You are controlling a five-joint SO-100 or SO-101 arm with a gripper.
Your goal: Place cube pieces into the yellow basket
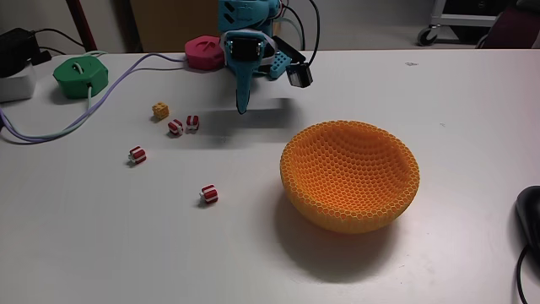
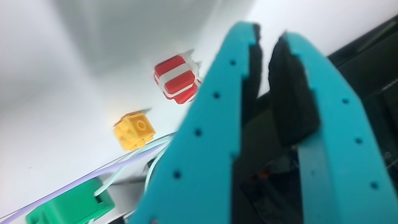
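Several cube pieces lie on the white table left of my gripper (image 1: 242,107): a yellow cube (image 1: 160,110), a pair of red-and-white cubes (image 1: 175,127) (image 1: 193,122), another (image 1: 137,155) farther left and one (image 1: 208,193) nearer the front. The yellow basket (image 1: 350,173) stands at the right, with nothing in it. My teal gripper hangs pointing down above the table, right of the pair, jaws together and holding nothing. In the wrist view the gripper (image 2: 268,34) rises from the lower right, with a red-and-white cube (image 2: 177,78) and the yellow cube (image 2: 135,130) beyond it.
A green puck (image 1: 80,76) (image 2: 68,208) with a pale cable sits at the back left, a pink puck (image 1: 204,52) behind the arm. A black adaptor (image 1: 17,46) lies at the far left edge and a black mouse (image 1: 530,215) at the right edge.
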